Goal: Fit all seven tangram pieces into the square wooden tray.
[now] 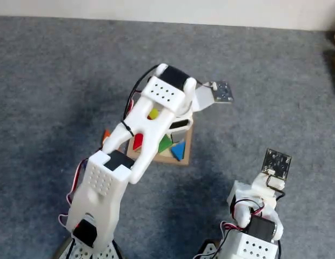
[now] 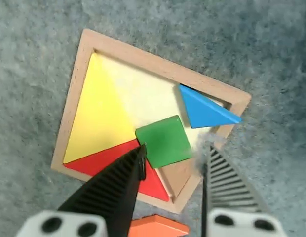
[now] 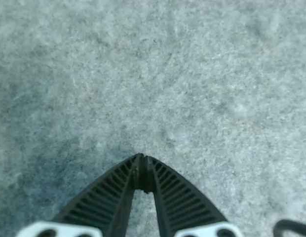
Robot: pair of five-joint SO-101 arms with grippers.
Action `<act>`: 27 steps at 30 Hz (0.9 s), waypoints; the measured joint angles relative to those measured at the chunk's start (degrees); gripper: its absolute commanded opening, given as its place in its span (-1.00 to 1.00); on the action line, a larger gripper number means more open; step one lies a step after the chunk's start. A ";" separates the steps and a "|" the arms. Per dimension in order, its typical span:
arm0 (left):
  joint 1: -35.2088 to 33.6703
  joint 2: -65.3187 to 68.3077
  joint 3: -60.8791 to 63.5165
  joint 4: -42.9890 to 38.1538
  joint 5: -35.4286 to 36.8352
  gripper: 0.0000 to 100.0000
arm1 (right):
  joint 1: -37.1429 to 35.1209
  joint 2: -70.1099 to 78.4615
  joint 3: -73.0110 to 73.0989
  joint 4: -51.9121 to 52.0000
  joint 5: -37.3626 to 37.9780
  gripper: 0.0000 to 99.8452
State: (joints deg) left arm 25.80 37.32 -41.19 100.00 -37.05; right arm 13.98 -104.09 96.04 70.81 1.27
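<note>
left wrist view: gripper (image 2: 175, 147) over tray (image 2: 143, 60)

No text, label, brand, number or sign can be read anywhere, whether on the wooden tray (image 2: 158, 63) or its coloured pieces (image 2: 96, 116).

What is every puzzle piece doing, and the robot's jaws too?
Square wooden tray: partly filled.
Large yellow triangle: in tray.
Red triangle: in tray.
Green square: in tray.
Blue triangle: tip over the rim.
Orange piece: outside, on grey carpet.
Left arm: jaws open.
Right arm: jaws shut.
</note>
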 measured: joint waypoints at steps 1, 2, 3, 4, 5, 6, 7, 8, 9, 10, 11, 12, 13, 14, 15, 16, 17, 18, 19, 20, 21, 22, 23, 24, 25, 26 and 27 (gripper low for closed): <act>0.09 0.00 0.00 0.00 1.14 -0.64 | 0.00 0.00 0.00 0.00 0.00 -0.99; 0.09 0.00 0.00 0.00 2.11 -0.64 | 0.00 0.00 0.00 0.00 0.00 -0.99; 0.09 0.00 0.00 0.00 2.99 -0.64 | 0.00 0.00 0.00 0.00 0.00 -0.99; 0.00 0.00 0.00 0.00 3.43 -0.64 | 0.00 0.00 0.00 0.00 0.00 -0.99; 0.00 0.00 0.26 0.00 3.78 -0.64 | 0.00 0.00 0.00 0.00 0.00 -0.99; 0.00 0.00 0.88 0.00 3.78 -0.64 | 0.00 0.00 0.00 0.00 0.00 -0.99; 0.00 0.00 1.67 0.00 3.69 -0.64 | 0.00 0.00 0.00 0.00 0.00 -0.99; 0.44 0.00 2.81 0.00 3.78 -0.64 | 0.00 0.00 0.00 0.00 0.00 -0.99; 1.05 0.00 4.04 0.00 3.78 -0.64 | 0.00 0.00 0.00 0.00 0.00 -0.99; 1.85 0.00 5.19 0.00 3.78 -0.64 | 0.00 0.00 0.00 0.00 0.00 -0.99; 2.64 0.00 6.33 0.00 3.78 -0.64 | 0.00 0.00 0.00 0.00 0.00 -0.99; 3.52 0.00 7.12 0.00 3.78 -0.64 | 0.00 0.00 0.00 0.00 0.00 -0.99; 4.04 0.00 7.82 -0.26 3.78 -0.64 | 0.00 0.00 0.00 0.00 0.00 -0.99; 4.31 0.00 8.44 -0.97 3.60 -0.64 | 0.00 0.00 0.00 0.00 0.00 -0.99; 4.48 0.00 9.14 -1.58 3.60 -0.64 | 0.00 0.00 0.00 0.00 0.00 -0.99; 4.48 0.00 9.93 -2.11 3.78 -0.64 | 0.00 0.00 0.00 0.00 0.00 -0.99; 4.40 0.00 10.81 -2.90 3.78 -0.64 | 0.00 0.00 0.00 0.00 0.00 -0.99; 4.31 0.00 11.69 -3.78 3.78 -0.64 | 0.00 0.00 0.00 0.00 0.00 -0.99; 4.22 0.00 12.66 -4.22 3.78 -0.64 | 0.00 0.00 0.00 0.00 0.00 -0.99; 4.22 0.00 13.45 -4.92 3.78 -0.64 | 0.00 0.00 0.00 0.00 0.00 -0.99; 4.22 0.00 14.33 -5.89 3.78 -0.64 | 0.00 0.00 0.00 0.00 0.00 -0.99; 4.22 0.00 14.95 -6.42 3.87 -0.64 | 0.00 0.00 0.00 0.00 0.00 -0.99; 4.31 0.00 15.38 -6.95 3.87 -0.64 | 0.00 0.00 0.00 0.00 0.00 -0.99; 4.40 0.00 15.82 -8.00 3.87 -0.64 | 0.00 0.00 0.00 0.00 0.00 -0.99; 4.40 0.00 16.18 -8.70 3.87 -0.64 | 0.00 0.00 0.00 0.00 0.00 -0.99; 4.40 0.00 16.35 -9.14 3.87 -0.64 | 0.00 0.00 0.00 0.00 0.00 -0.99; 4.40 0.00 16.35 -9.85 3.87 -0.64 | 0.00 0.00 0.00 0.00 0.00 -0.99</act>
State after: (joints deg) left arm 30.20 37.32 -24.84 90.15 -33.19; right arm 13.98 -104.09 96.04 70.81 1.27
